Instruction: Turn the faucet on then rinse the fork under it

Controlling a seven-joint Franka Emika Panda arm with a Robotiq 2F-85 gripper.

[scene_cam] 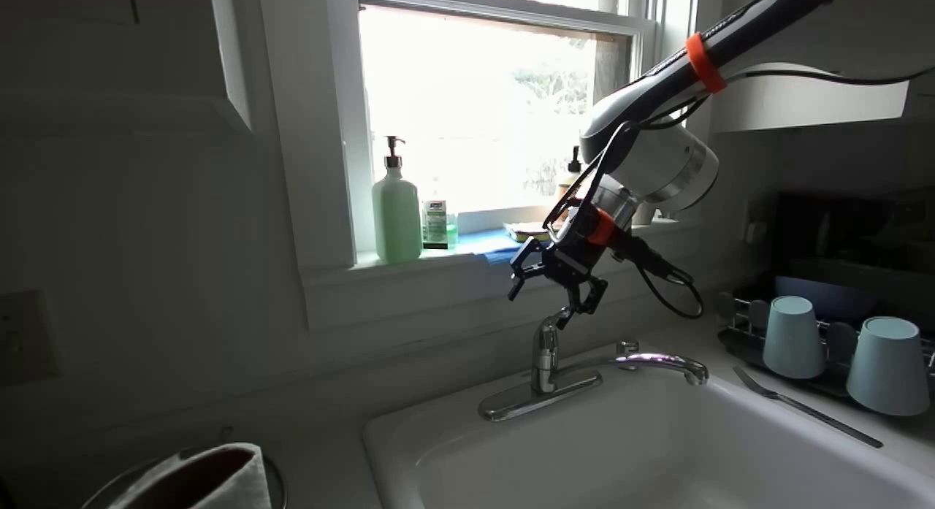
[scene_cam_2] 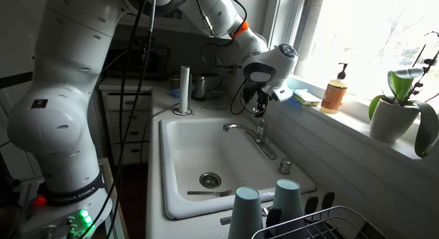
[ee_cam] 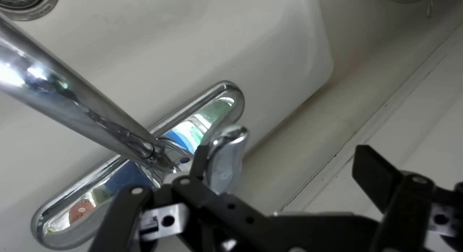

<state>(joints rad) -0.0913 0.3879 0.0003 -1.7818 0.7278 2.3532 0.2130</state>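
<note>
All views share the faucet (scene_cam: 546, 359), the wrist view close above.

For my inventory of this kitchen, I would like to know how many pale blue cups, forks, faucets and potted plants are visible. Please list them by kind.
Pale blue cups: 2
Forks: 2, one in the sink, one on the counter
Faucets: 1
Potted plants: 1
Total: 6

Dark band (scene_cam_2: 73, 196) round robot base (scene_cam_2: 46, 215) read "FRANKA EMIKA", first letters unclear. "SOAP" stood on orange label (scene_cam_2: 333, 97) of pump bottle (scene_cam_2: 337, 83). Print on small bottle's label (scene_cam: 436, 220) and robot arm (scene_cam: 668, 89) was too small to read.
</note>
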